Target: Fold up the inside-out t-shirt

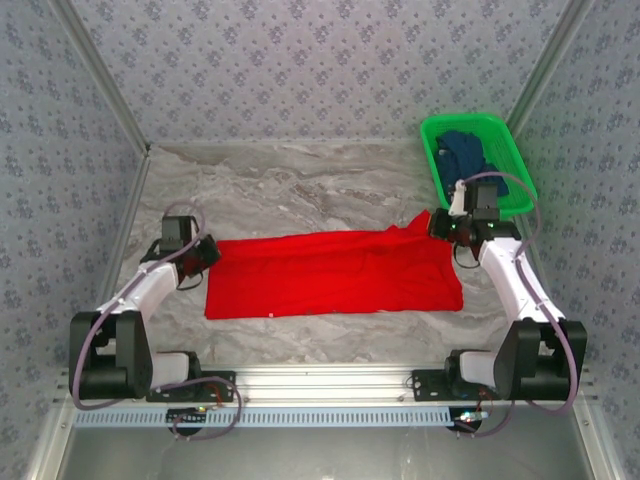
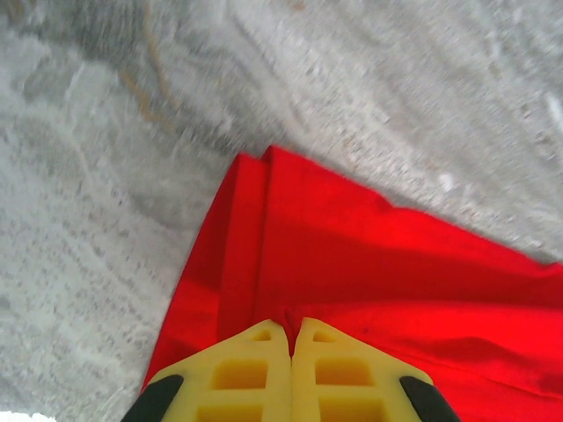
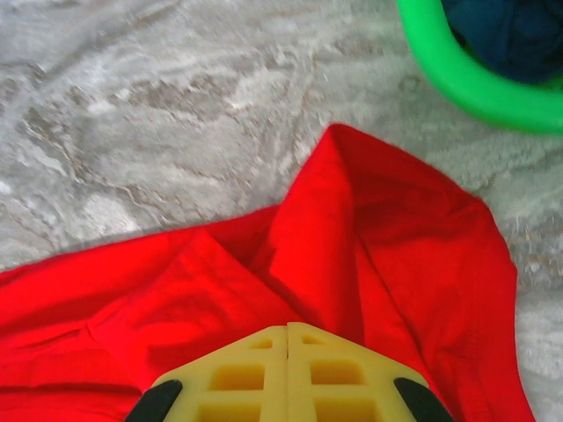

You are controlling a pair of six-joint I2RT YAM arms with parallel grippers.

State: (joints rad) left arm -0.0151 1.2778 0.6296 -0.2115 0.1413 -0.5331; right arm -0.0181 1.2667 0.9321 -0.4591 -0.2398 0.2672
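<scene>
Pinching t-shirt [image 1: 335, 272]: left gripper [image 2: 291, 330], right gripper [image 3: 288, 330], closed

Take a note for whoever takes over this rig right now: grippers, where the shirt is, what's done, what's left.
Left gripper: shut, pinching the t-shirt at its left end.
Right gripper: shut, pinching the right end, beside the green basket holding a navy garment.
The t-shirt lies as a flat red band across the table.
Done: seems folded lengthwise; layers show at the left end.
Left: crosswise folds.
</scene>
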